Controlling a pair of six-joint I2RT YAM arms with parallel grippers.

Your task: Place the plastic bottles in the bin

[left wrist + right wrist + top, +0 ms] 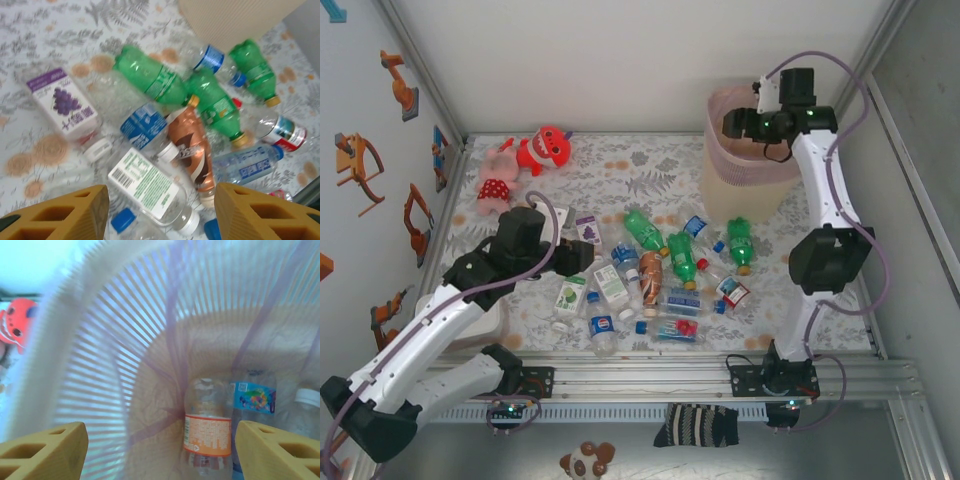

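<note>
Several plastic bottles lie in a heap on the patterned table (620,165): green ones (645,232) (150,75), a brown one (651,270) (192,150) and clear ones. My left gripper (578,257) (162,200) hovers open over the heap. A clear bottle with a white-and-green label (150,187) lies below, between its yellow fingers (75,210). My right gripper (735,122) (160,440) hangs open and empty over the bin (745,185) (125,365). At the bin's bottom rest an orange-labelled bottle (207,435), a blue-labelled one (252,397) and a white-capped one (307,410).
A red plush toy (545,150) and a pink one (498,180) lie at the back left. A grape-labelled bottle (65,102) lies at the heap's left edge. Walls close in on three sides. A metal rail (700,370) runs along the front, with a striped cloth (695,425) below it.
</note>
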